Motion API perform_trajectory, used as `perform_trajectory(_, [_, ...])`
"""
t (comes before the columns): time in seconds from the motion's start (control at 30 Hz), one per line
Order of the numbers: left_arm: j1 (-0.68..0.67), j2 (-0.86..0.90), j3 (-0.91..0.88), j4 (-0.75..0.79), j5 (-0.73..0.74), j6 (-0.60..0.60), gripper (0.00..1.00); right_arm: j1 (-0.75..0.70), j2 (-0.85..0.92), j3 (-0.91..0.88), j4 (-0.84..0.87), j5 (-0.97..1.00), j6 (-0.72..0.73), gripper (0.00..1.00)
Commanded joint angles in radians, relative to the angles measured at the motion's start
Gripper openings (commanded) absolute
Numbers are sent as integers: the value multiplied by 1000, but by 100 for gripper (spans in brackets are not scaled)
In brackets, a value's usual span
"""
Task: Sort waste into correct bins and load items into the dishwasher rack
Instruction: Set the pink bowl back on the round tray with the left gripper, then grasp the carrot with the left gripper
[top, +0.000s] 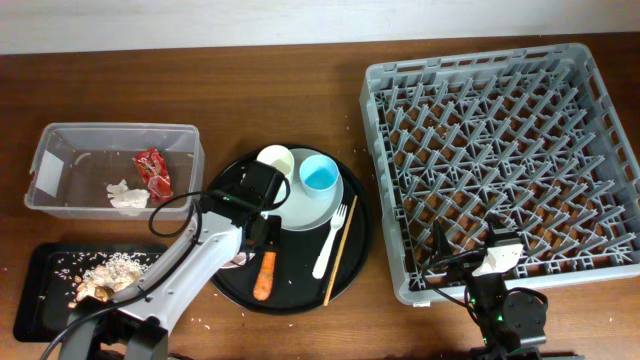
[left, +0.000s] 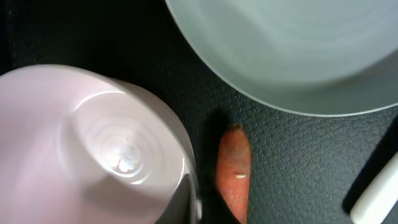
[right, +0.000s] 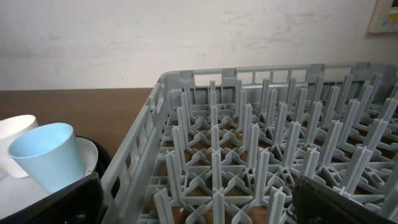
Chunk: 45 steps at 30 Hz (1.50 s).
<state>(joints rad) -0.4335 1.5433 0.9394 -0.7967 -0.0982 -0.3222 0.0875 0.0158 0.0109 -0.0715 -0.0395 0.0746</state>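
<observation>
Over the round tray (top: 300, 296), the left end effector (top: 266, 240) hangs above the carrot (left: 234, 177), whether open or closed I cannot tell; the right end effector (right: 199, 205) is spread open.

Left wrist | you had the pinkish bowl (left: 93, 155) lower left | carrot (left: 234, 171) just beside it | plate (left: 298, 50) upper right | fork (left: 379, 198) at the edge | all on black tray (left: 298, 155)

Tight slot around carrot (left: 234, 171): bowl (left: 87, 149) just beside one flank, plate (left: 292, 56) rim near its tip, only clear lane is bare round tray (left: 298, 168) toward fork (left: 378, 194).
</observation>
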Motion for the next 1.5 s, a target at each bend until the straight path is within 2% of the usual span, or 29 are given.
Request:
perform_trajectory(0.0, [-3,-1,-9,4,-4,-6,46,-5,-7,-5,-4,2,0,99])
perform_trajectory(0.03, [-3,-1,1,3,-4,-6,52,-5,-7,-5,-4,2,0,99])
perform_trajectory(0.1, [-3,-3,44,-32,-3,-6,55,-5,-7,-5,-4,2,0,98])
perform_trajectory(0.17, [-10,-29,87,-98,-3,-6,55,-5,-7,-5,-4,2,0,99])
perform_trajectory(0.3, [-72,-230,93,-238,16,-59,50,-5,-7,-5,-4,2,0,99])
perform_trajectory(0.33, [-91,-253,93,-276,76,-59,60,-5,-7,-5,-4,2,0,99])
perform_trajectory(0.37, [-103,-253,90,-303,160,-58,99,-5,-7,-5,-4,2,0,99])
perform_trajectory(0.4, [-103,-253,71,-312,193,-60,99,-5,-7,-5,-4,2,0,99])
perform_trajectory(0.43, [-103,-253,47,-309,188,-60,84,-5,-7,-5,-4,2,0,99])
perform_trajectory(0.47, [-103,-253,-1,-286,187,-85,55,-5,-7,-5,-4,2,0,99])
perform_trajectory(0.5, [-103,-253,-54,-251,188,-127,48,-5,-7,-5,-4,2,0,99])
perform_trajectory(0.57, [-103,-253,-118,-204,188,-138,37,-5,-7,-5,-4,2,0,99])
perform_trajectory(0.73, [-103,-253,-246,6,164,-138,33,-5,-7,-5,-4,2,0,99])
perform_trajectory(0.97, [-103,-251,-254,64,74,-137,34,-5,-7,-5,-4,2,0,99])
perform_trajectory(1.1, [-193,-220,-254,102,1,-140,34,-5,-7,-5,-4,2,0,99])
perform_trajectory(1.17, [-223,-212,-254,105,-66,-182,34,-5,-7,-5,-4,2,0,99])
perform_trajectory(1.47, [-223,-80,-254,153,-66,-209,34,-5,-7,-5,-4,2,0,99])
